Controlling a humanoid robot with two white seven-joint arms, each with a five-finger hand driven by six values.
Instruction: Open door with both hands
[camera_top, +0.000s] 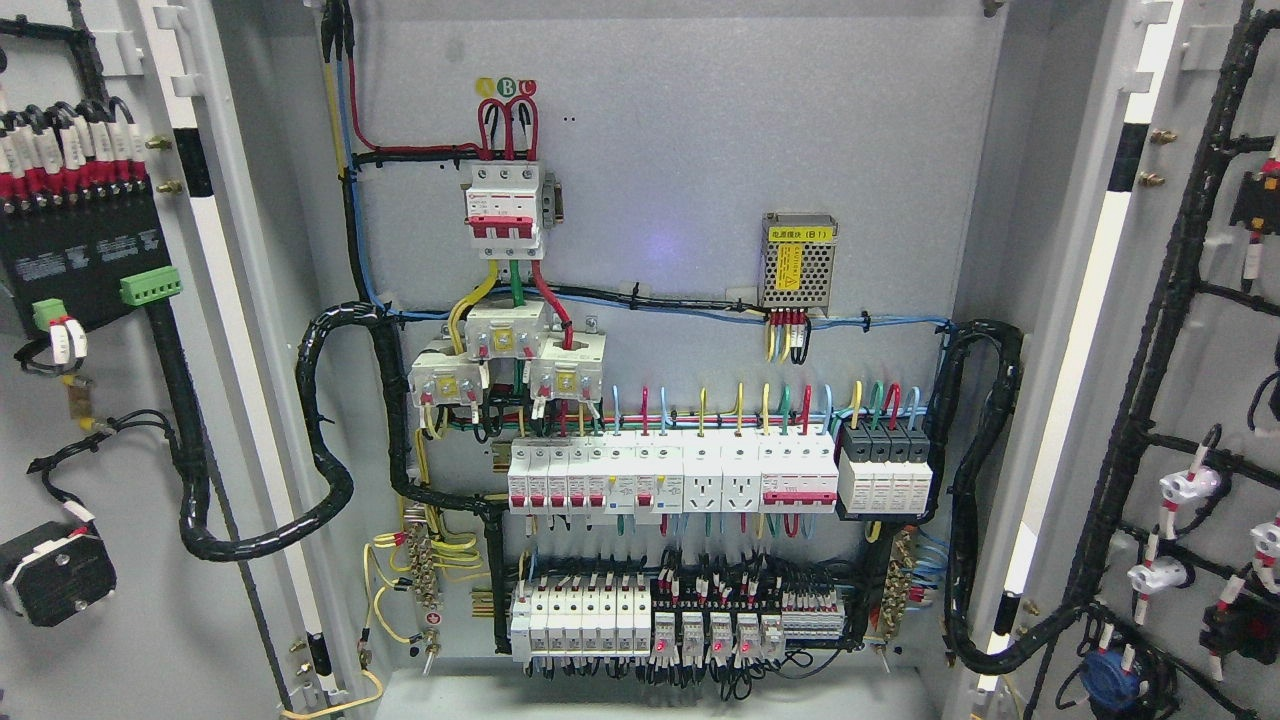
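A grey metal back panel (680, 150) fills the view, evenly lit, with perhaps a faint violet glare at centre.

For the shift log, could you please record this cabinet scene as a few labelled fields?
doors: left door and right door both swung open
cabinet interior: back panel fully exposed
top: red three-pole breaker
right of it: perforated power supply
middle: breaker row
robot hands: none in view

Red three-pole breaker (506, 212) upper middle; perforated power supply (799, 264) right; breaker rows (670, 478) below.
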